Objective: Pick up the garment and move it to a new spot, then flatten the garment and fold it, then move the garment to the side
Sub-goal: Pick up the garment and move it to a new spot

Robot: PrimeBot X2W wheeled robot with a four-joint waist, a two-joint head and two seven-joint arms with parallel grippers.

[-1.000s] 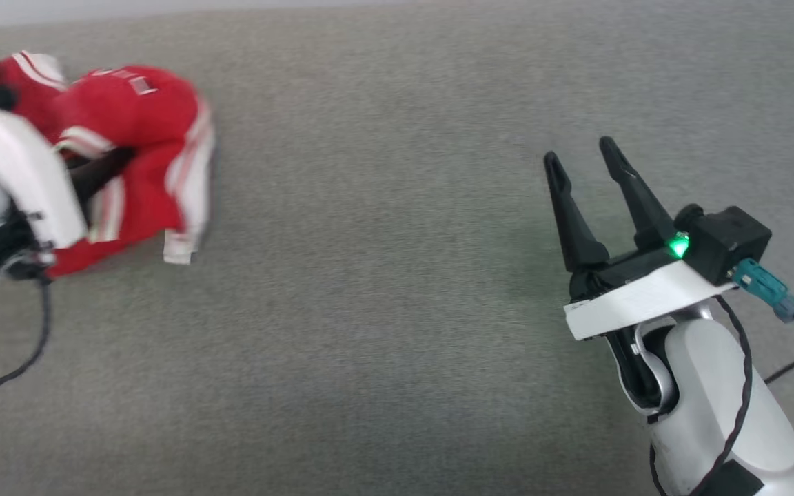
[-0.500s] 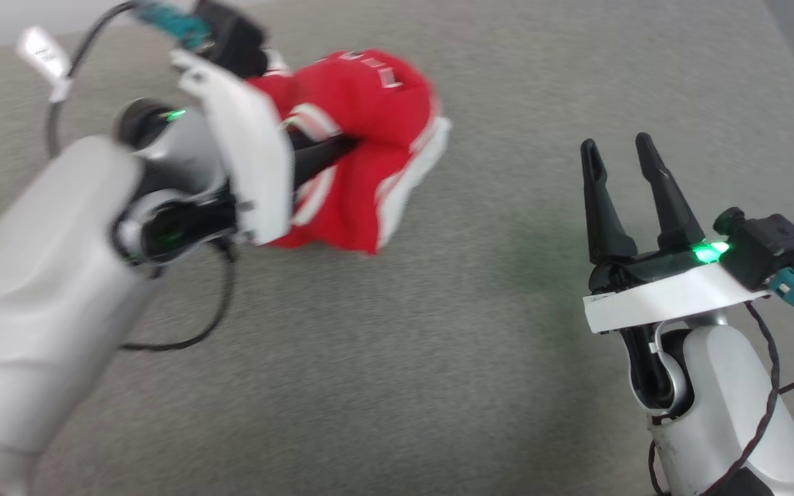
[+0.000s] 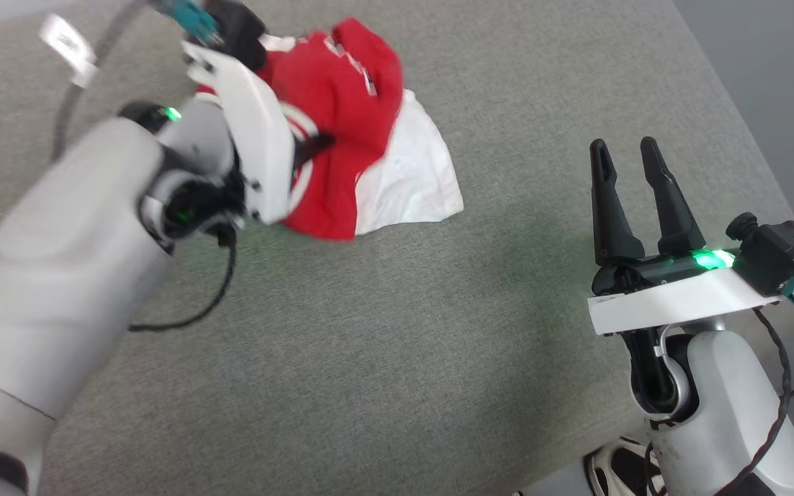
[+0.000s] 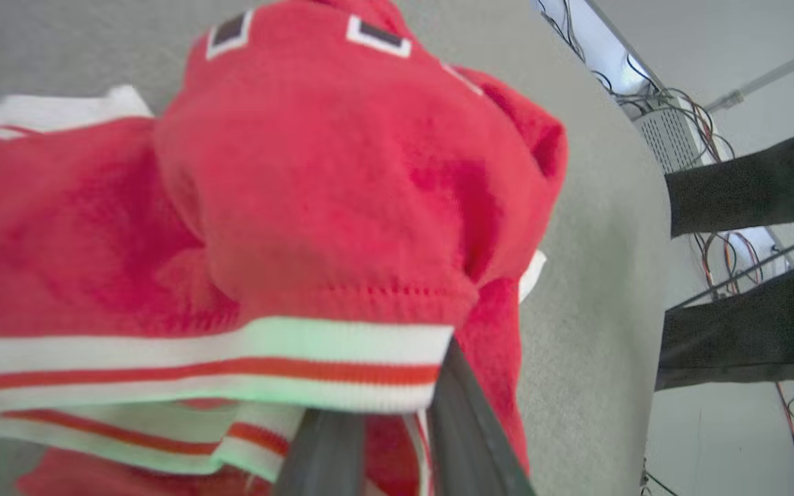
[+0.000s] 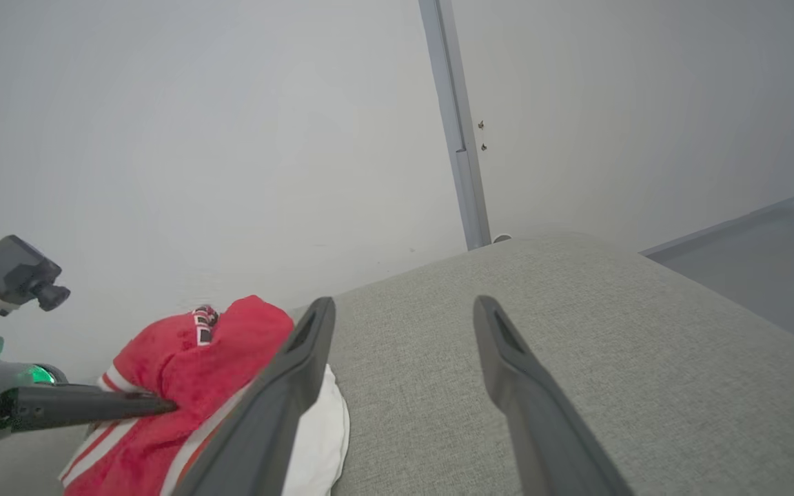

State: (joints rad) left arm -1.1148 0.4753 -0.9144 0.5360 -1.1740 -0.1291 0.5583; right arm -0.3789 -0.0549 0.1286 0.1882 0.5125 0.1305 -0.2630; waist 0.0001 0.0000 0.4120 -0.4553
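Left gripper (image 3: 318, 142) first: from the head view I am seeing it clamped on the garment (image 3: 342, 89), its fingertips buried in the bunched red cloth so I cannot make them out. One white part of the garment is lying spread on the grey surface (image 3: 397, 331), just to the right of the red bunch. My right gripper (image 3: 623, 143) is hovering well apart from the cloth, its two fingers standing wide with nothing between them. One white tag (image 3: 66, 45) is hanging on the left arm's cable; any print on it is too blurred to read.

Along the left wrist I am looking at two dark fingers (image 4: 462, 427) disappearing under the white-and-red striped trim (image 4: 197, 358). Two black, white-outlined blocks of lettering (image 4: 378, 36) are showing near the top edge, cut off and folded, so I am not reading any word.

Along the right wrist, both open fingers are framing bare grey surface. At lower left, one finger of the left gripper is pressing into the red heap, and part of the white cloth is hiding behind my own finger.
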